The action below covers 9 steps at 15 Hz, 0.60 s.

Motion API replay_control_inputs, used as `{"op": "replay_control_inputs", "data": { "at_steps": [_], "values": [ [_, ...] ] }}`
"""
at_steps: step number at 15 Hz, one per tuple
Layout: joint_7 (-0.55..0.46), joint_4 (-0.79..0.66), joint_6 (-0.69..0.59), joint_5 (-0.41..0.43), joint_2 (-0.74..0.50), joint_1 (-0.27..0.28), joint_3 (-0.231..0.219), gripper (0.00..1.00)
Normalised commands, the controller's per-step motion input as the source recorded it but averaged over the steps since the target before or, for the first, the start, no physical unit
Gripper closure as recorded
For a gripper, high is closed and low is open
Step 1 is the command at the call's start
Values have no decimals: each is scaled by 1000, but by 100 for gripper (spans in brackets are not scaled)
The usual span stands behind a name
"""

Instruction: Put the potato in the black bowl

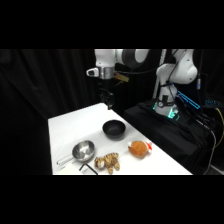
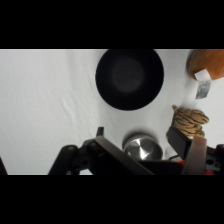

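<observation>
The gripper [image 1: 109,104] hangs at upper centre, above the black bowl [image 1: 114,129]; whether its fingers are apart I cannot tell. The potato [image 1: 139,148] lies lower right, apparently untouched.

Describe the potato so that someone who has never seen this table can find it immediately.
On the white table, look along the right edge, to the right of the black bowl. The potato lies there alone, a smooth rounded orange-brown lump with a small red bit at its side. Its neighbour, the knobbly cluster, is tan with dark streaks and lumpy.
</observation>
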Motion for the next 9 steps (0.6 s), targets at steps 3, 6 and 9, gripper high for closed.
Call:
{"op": "replay_control_inputs", "data": {
  "at_steps": [3, 6, 9],
  "values": [
    [12, -13, -3, -16, -49, -6, 28, 0],
    [48, -15, -24, -22, -69, 12, 44, 0],
    [73, -54, -4, -18, -81, 35, 56, 0]
  ]
}}
